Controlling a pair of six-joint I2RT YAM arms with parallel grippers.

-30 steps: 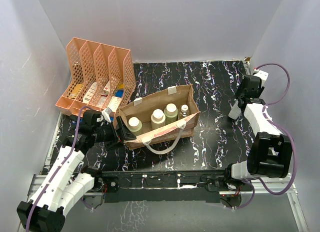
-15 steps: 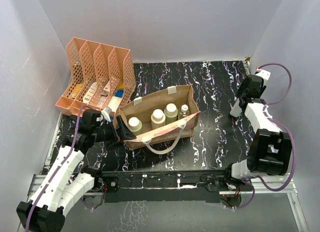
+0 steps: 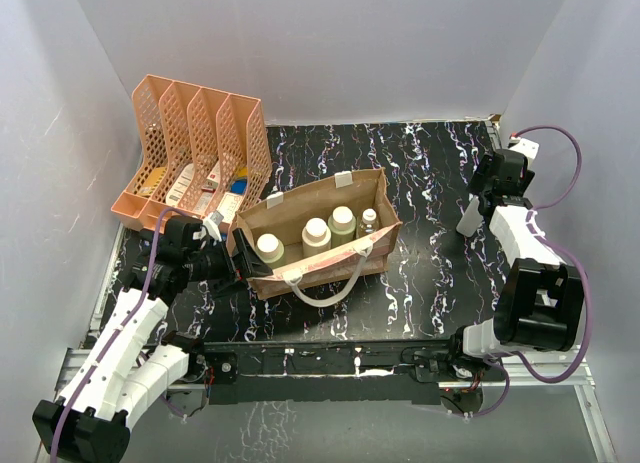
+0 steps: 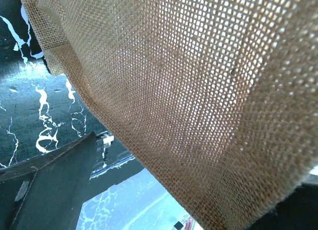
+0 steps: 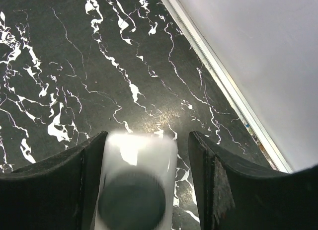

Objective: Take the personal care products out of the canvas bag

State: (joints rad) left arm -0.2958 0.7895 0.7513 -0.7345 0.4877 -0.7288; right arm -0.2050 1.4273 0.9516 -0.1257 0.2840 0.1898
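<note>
Tan woven canvas bag stood mid-table, four white-capped bottles upright inside. The left arm reached low from the near left, its gripper spread wide at the bag's left end wall. The right arm was folded at the far right, its gripper tilted well off straight down, jaws released around a slim white bottle, with a gap beside one finger.

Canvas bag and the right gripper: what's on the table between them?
Nothing. In the top view, only bare black marbled table lies between the canvas bag and the right gripper.
</note>
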